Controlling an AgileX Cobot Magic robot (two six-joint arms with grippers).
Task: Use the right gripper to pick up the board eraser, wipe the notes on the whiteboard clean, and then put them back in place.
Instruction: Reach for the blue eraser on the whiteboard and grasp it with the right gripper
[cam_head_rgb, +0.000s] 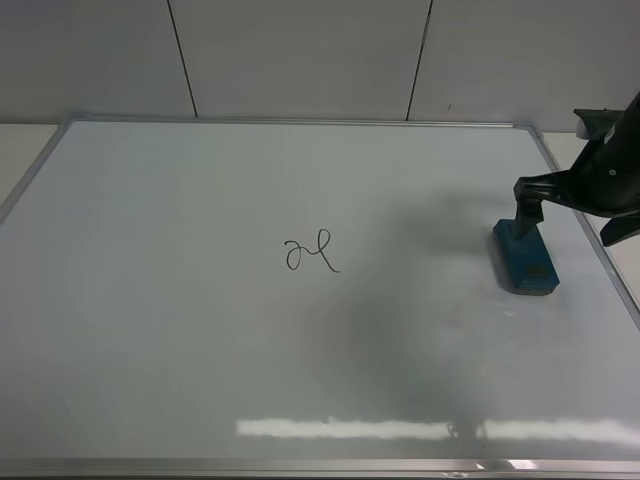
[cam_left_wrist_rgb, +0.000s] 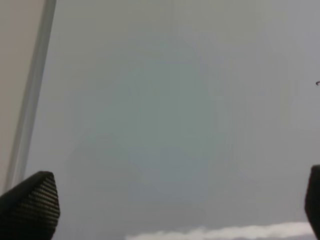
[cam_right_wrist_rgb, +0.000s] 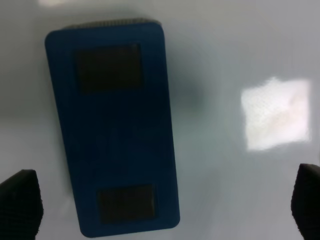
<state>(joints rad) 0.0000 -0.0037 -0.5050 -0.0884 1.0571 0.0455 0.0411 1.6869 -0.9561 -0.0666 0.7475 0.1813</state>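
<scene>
The teal-blue board eraser (cam_head_rgb: 524, 260) lies flat on the whiteboard (cam_head_rgb: 180, 330) near its right edge, with two dark patches on top. The notes (cam_head_rgb: 310, 252), a small black squiggle, sit near the board's middle, well left of the eraser. My right gripper (cam_head_rgb: 529, 214) hangs just above the eraser's far end. In the right wrist view the right gripper (cam_right_wrist_rgb: 164, 207) is open wide and empty, with the eraser (cam_right_wrist_rgb: 112, 135) below and nearer one fingertip (cam_right_wrist_rgb: 20, 202). My left gripper (cam_left_wrist_rgb: 172, 205) is open and empty over bare board (cam_left_wrist_rgb: 165, 110); it is out of the high view.
The board's silver frame (cam_head_rgb: 590, 215) runs close beside the eraser on the right, and it also shows in the left wrist view (cam_left_wrist_rgb: 34, 90). A grey tiled wall (cam_head_rgb: 300, 55) rises behind the board. Glare streaks (cam_head_rgb: 360, 428) lie along the board's near edge.
</scene>
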